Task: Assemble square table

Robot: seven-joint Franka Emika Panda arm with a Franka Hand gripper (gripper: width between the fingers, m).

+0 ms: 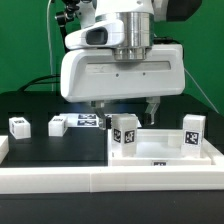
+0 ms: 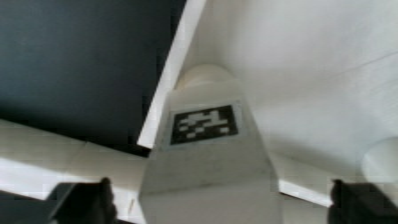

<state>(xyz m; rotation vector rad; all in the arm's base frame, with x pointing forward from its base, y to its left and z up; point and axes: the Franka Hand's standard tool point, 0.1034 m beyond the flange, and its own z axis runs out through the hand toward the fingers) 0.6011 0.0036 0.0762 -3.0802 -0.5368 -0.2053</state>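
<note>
While fingers [image 2: 80, 203] gape, tagged leg [image 2: 210, 160] stands between.

Exterior view: low, near, facing white robot arm [image 1: 120, 62] head-on | wrist view: tight, downward past dark gripper fingers [image 2: 80, 203] | shared: white tagged plastic leg block [image 2: 205, 150]

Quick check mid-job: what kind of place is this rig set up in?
Most likely a robotics lab bench rather than a home or workshop: a black tabletop, a plain green backdrop, and white parts carrying printed tags, such as the upright leg.
</note>
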